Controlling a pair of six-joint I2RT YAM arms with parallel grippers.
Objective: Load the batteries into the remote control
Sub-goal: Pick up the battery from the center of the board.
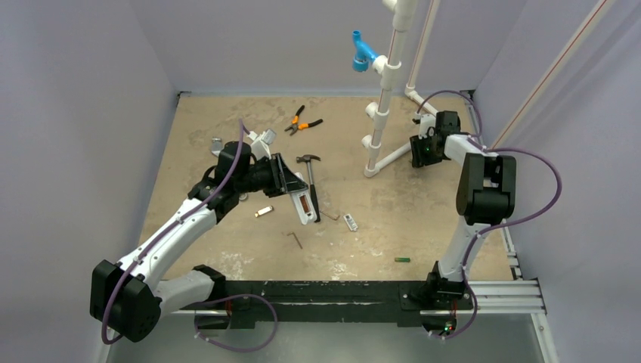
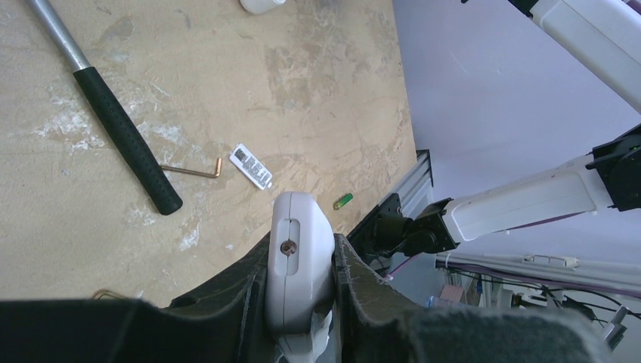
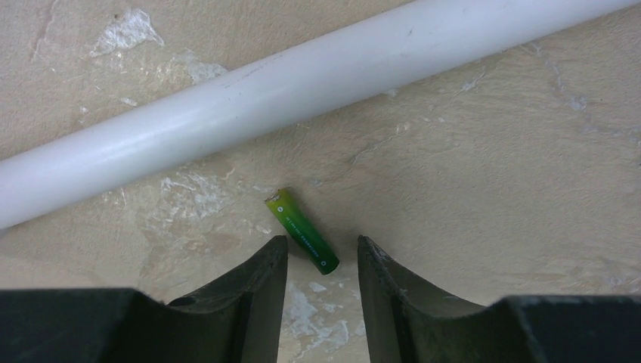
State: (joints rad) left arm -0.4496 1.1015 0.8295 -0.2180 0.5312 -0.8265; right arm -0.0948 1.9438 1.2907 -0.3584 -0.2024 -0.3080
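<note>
Lilac walls (image 1: 75, 113) ring a scuffed tabletop (image 1: 227, 121); left jaws clamp the remote control (image 2: 297, 265), right jaws spread.

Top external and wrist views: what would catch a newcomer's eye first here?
The left gripper, held above the middle of the table, is clamped on the white remote control. At the far right, the right gripper hangs open over a green battery lying beside a white pipe. A second battery lies alone near the near edge, right of centre.
</note>
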